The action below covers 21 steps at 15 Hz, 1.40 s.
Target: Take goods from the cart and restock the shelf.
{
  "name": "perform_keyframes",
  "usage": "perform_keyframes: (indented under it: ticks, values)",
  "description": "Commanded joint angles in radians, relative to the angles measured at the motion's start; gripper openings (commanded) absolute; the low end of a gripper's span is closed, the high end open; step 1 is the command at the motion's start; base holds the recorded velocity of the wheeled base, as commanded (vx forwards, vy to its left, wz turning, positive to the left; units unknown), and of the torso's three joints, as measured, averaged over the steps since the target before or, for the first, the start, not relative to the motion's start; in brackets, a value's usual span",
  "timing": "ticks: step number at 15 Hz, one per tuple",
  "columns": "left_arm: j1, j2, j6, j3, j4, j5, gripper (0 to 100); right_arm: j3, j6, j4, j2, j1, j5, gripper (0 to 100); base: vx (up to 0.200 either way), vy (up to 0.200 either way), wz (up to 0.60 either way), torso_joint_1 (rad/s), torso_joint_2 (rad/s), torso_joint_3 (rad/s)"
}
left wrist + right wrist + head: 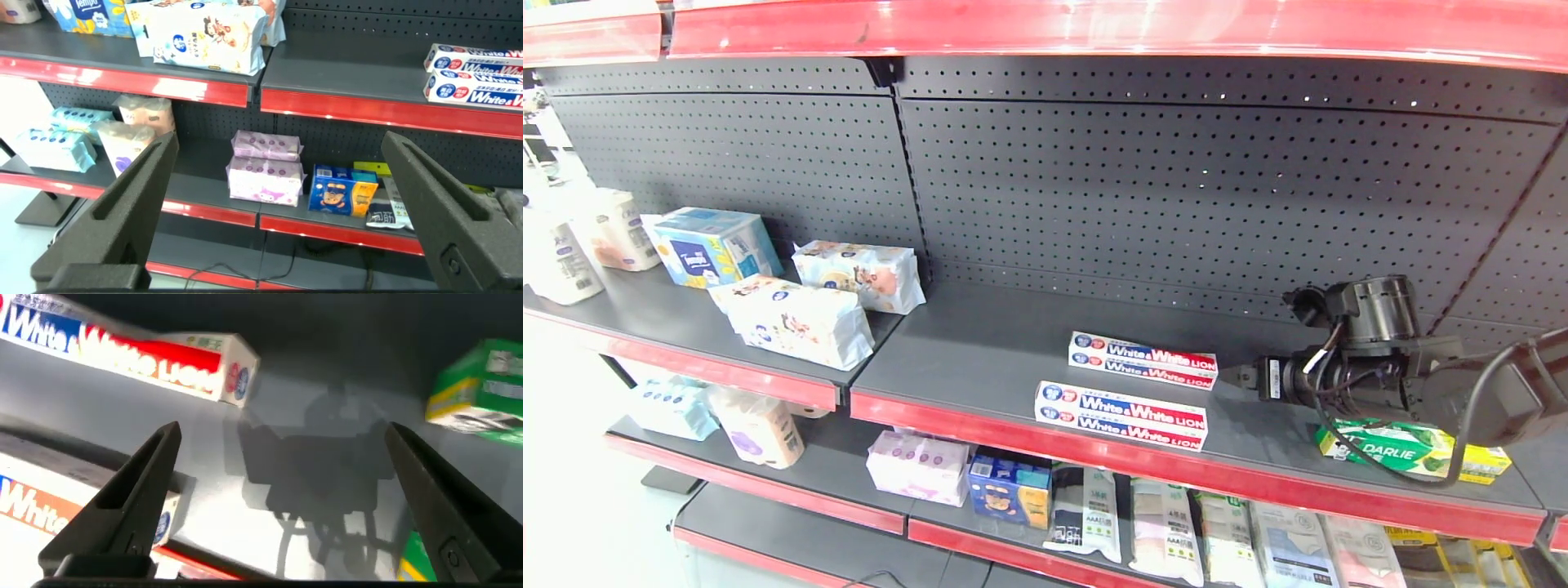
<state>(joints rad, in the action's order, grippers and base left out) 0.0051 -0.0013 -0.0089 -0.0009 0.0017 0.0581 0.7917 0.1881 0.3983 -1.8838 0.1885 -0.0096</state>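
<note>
The right gripper [282, 433] hangs over the shelf [980, 343], fingers spread, empty; white toothpaste boxes [1121, 415] lie along the edge leftward, green box [1388, 447] rightward; left gripper [279, 140] likewise spread.

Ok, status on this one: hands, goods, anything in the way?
Both hands open, empty: right hand above shelf between white toothpaste boxes and green toothpaste box; left hand facing lower shelves. Nothing seen blocking.

Two red-white-blue cardboard toothpaste boxes [1143, 360], two white cartoon-printed plastic tissue packs [796, 320] and one blue plastic-wrapped tissue pack [715, 245] were counted.
</note>
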Motion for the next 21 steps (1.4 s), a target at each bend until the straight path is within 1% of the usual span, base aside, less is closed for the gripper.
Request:
perform_keyframes:
  ticks: [1,4,7,9,11,12,13,17,18,21]
  values:
    - [0.001,0.001,0.000,-0.001,0.000,0.000,100,-0.046,-0.010,0.001,0.058,-0.006,0.022,100,0.000,0.000,0.00,0.000,0.00,0.000]
    - [-0.001,0.001,0.000,0.001,0.000,0.000,100,-0.098,-0.041,0.001,0.103,0.005,0.045,100,0.000,0.000,0.00,0.000,0.00,0.000]
    - [0.001,0.001,0.000,-0.001,0.000,0.000,100,-0.100,0.005,0.002,0.163,0.034,0.048,100,0.000,0.000,0.00,0.000,0.00,0.000]
    - [0.001,0.001,0.000,-0.001,0.000,0.000,100,-0.111,0.005,0.002,0.178,0.039,0.053,100,0.000,0.000,0.00,0.000,0.00,0.000]
    - [0.001,0.001,0.000,-0.001,0.000,0.000,100,-0.106,-0.004,0.008,0.121,0.051,0.030,100,0.000,0.000,0.00,0.000,0.00,0.000]
    - [-0.001,0.001,0.000,-0.001,0.000,0.000,100,-0.077,0.008,0.059,0.037,0.045,-0.027,100,0.000,0.000,0.00,0.000,0.00,0.000]
    - [0.001,0.001,0.000,-0.001,0.000,0.000,100,-0.057,0.014,0.070,0.006,0.045,-0.058,100,0.000,0.000,0.00,0.000,0.00,0.000]
    - [0.001,0.001,0.000,-0.001,0.000,0.000,100,0.000,0.040,0.073,-0.049,0.063,-0.078,100,0.000,0.000,0.00,0.000,0.00,0.000]
    - [0.001,0.001,0.000,-0.001,0.000,0.000,100,0.014,0.048,0.074,-0.061,0.058,-0.096,100,0.000,0.000,0.00,0.000,0.00,0.000]
    - [-0.001,0.001,0.000,-0.001,0.000,0.000,100,0.017,0.056,0.074,-0.058,0.012,-0.099,100,0.000,0.000,0.00,0.000,0.00,0.000]
